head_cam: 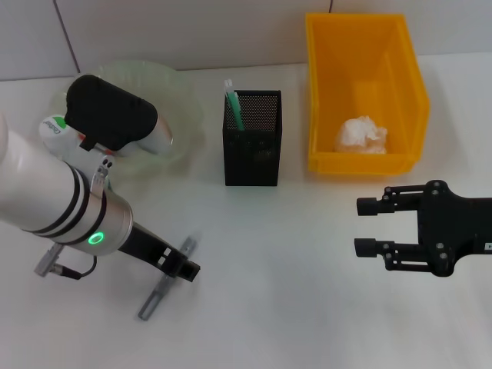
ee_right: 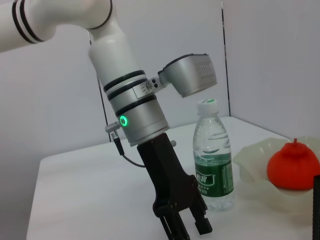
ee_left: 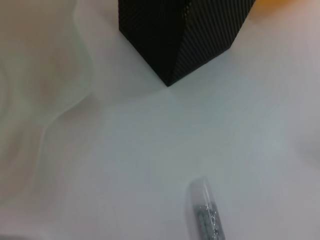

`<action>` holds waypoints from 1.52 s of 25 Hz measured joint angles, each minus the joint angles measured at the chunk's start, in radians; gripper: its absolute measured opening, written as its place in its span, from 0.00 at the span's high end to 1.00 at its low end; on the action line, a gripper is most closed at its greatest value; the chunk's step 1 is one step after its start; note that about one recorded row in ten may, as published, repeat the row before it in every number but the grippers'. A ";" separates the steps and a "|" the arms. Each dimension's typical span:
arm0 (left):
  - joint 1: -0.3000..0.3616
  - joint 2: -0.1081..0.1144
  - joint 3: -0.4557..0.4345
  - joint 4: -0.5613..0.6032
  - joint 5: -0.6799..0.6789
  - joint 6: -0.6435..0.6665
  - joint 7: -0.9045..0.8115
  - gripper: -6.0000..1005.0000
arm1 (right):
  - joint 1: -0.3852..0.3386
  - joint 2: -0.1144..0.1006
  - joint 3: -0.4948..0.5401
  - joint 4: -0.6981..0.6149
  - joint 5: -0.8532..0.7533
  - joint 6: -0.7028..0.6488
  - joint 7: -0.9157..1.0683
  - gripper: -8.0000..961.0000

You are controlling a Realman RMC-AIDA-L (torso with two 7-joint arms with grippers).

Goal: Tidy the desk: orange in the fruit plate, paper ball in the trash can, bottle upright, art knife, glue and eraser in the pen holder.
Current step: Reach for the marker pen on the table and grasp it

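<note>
so nearest the robot, the left gripper (head_cam: 171, 278) sits low over the white surface (head_cam: 292, 292), jaws apart over a grey art knife (ee_left: 206, 212). right gripper (head_cam: 367, 227) hovers off to the side, jaws apart, holding nothing. further back: mesh pen holder (head_cam: 253, 150) with a green-tipped stick, paper ball (head_cam: 361, 135) in the yellow bin (head_cam: 323, 92), bottle (ee_right: 213, 155) upright beside the fruit plate (ee_right: 255, 160) holding the orange (ee_right: 292, 166).

Pen holder (head_cam: 252, 138) mid-desk near back edge, bin (head_cam: 361, 92) just right; narrow gap between. Bottle (ee_right: 213, 155) and plate (head_cam: 181, 115) crowd back-left corner. Front edge open.
</note>
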 joint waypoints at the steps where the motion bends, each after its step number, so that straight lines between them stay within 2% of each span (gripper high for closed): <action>1: 0.004 0.000 0.007 0.000 0.002 -0.004 0.000 0.32 | 0.000 0.000 0.000 0.000 0.000 0.000 0.000 0.40; 10: 0.012 0.002 0.042 0.015 0.024 -0.012 0.000 0.33 | 0.005 0.000 0.000 0.002 0.000 0.009 0.001 0.40; 11: 0.018 0.002 0.072 0.045 0.069 -0.013 -0.003 0.33 | 0.006 0.000 0.000 0.004 0.000 0.010 0.001 0.40; 13: 0.021 0.002 0.078 0.059 0.082 -0.013 -0.006 0.33 | 0.007 0.000 0.000 0.008 0.000 0.011 0.001 0.40; 38: 0.029 -0.001 0.107 0.067 0.084 -0.017 -0.011 0.33 | 0.026 -0.003 0.000 0.022 0.000 0.031 0.001 0.40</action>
